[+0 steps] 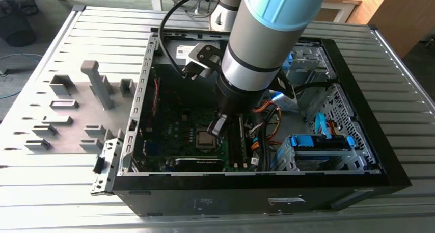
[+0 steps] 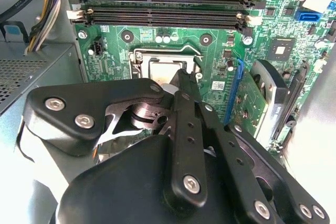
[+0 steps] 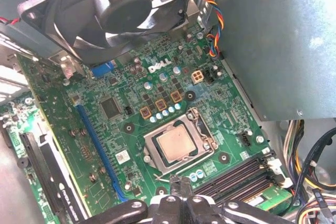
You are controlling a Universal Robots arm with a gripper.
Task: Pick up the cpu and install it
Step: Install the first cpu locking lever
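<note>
Inside its socket point(image 3: 178, 147), the cpu point(image 3: 176, 145)

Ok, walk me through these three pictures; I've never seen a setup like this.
The big grey and blue tube in the exterior view is a robot arm, reaching down into an open computer case that lies on its side on a slatted metal table. That picture comes from a camera standing off the arm. The other two come from cameras riding near the arm's wrist, looking down past the black gripper at the green motherboard.

In the middle of the board sits the cpu, a small square chip with a plain metal top, lying inside its metal socket frame. The gripper hangs close above the socket, and nothing can be seen held in it. Its fingers are shut.

On the table beside the case stand several grey plastic holders.
</note>
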